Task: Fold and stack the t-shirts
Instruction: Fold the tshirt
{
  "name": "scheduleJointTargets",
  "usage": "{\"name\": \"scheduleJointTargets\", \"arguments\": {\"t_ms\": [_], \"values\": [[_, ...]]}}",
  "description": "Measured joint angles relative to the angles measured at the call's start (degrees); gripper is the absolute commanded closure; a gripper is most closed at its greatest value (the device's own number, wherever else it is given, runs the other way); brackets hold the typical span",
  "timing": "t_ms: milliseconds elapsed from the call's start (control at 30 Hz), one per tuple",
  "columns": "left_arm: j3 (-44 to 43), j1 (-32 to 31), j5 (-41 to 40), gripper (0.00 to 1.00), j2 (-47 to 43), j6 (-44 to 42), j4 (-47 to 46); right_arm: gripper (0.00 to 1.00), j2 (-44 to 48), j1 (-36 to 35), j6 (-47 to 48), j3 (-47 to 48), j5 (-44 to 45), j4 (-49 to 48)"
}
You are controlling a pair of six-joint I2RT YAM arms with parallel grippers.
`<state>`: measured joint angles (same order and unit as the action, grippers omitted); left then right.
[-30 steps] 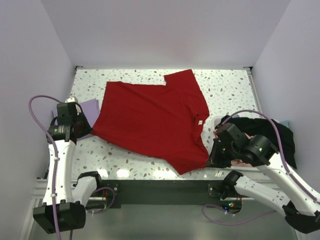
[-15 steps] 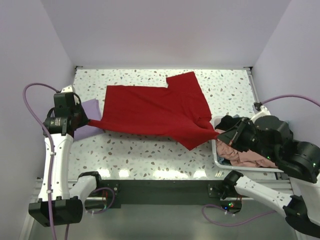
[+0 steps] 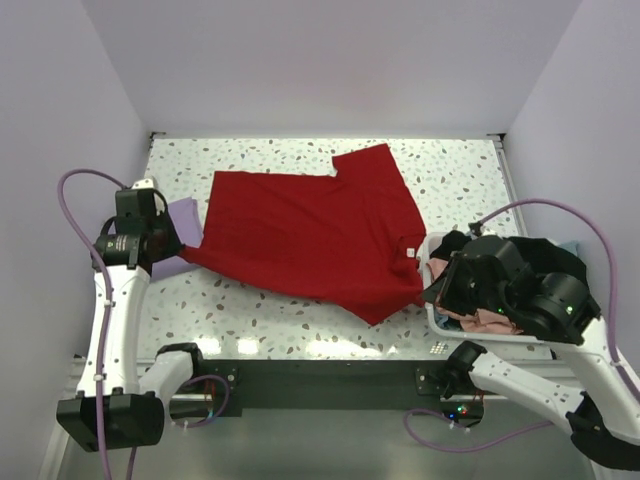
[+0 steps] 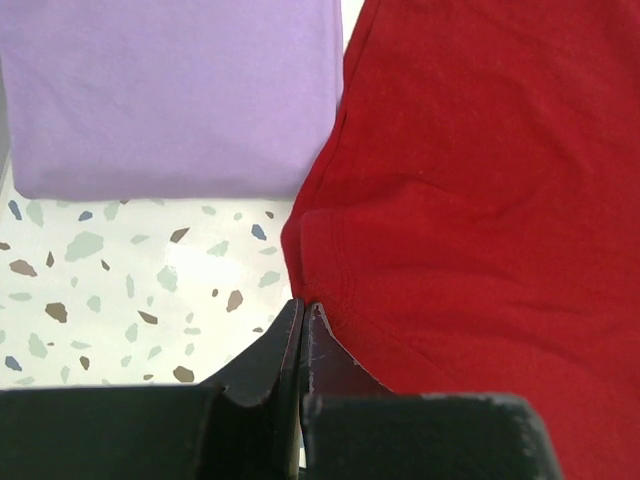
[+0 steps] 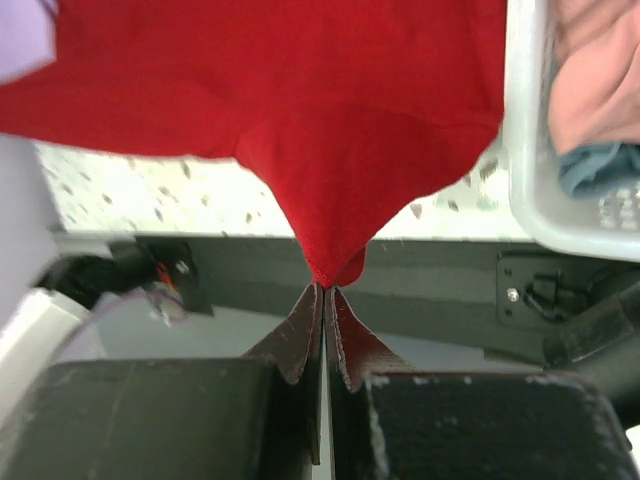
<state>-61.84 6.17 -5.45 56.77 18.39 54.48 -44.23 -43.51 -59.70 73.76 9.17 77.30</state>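
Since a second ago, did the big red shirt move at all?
Yes. The red shirt moved: its near corner now sits farther from the front edge of the table, toward the back wall.

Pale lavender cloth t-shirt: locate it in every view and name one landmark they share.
Top external: the pale lavender cloth t-shirt lies far left, at mid-height.
Left wrist: the shirt fills the upper left.
Right wrist: only a sliver at the top left corner.
Shared landmark: the large bright red cloth t-shirt, bordering it in all three.
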Motion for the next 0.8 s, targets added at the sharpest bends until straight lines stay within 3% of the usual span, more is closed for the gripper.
{"name": "scheduleJointTargets", "arguments": {"t_ms": [300,800], "values": [[6.75,-0.33,1.31,1.00,-0.39,-0.09,-0.02,1.00,-1.57,0.00,2.51,-15.78,-7.41,-0.07],[11.34,-0.20,4.09,1.00,4.20,-0.79,-1.25,1.00,-4.79,0.00,3.30,-19.34,-7.72,-0.09]]}}
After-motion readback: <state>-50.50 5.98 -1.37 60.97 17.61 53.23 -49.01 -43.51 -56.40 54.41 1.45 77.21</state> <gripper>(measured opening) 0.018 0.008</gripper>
